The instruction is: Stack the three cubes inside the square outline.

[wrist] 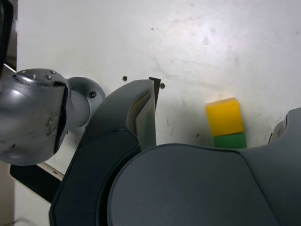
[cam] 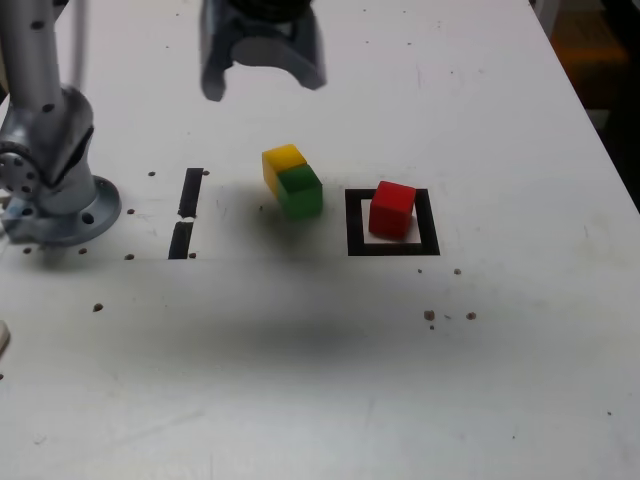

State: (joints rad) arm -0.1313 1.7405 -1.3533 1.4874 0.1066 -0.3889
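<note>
White worktop (cam: 330, 400) fills both views, scuffed and dotted with small dark holes and specks. At the exterior view's left stands the arm's grey base (cam: 55, 205), bolted down on a round flange, with the arm rising out of frame above it. High over the worktop, at the top of the exterior view, hangs the tool (cam: 262, 75), blurred; its two dark fingers are spread apart with nothing between them, and it touches no cube. From the wrist view the tool's dark body fills the lower part of the picture, one finger (wrist: 141, 113) in front of the base.

Right of centre in the exterior view lies the square outline (cam: 391, 247) of black tape. Inside it sits the red cube (cam: 392, 209), turned a little against the frame, its base on the white centre. Two short tape strips (cam: 187, 213) lie end to end near the base.

Between the strips and the outline rest the yellow cube (cam: 281, 166) and green cube (cam: 300, 192), touching side by side on the worktop, green nearer the camera, yellow behind it. Both lie outside the outline, just beside it
</note>
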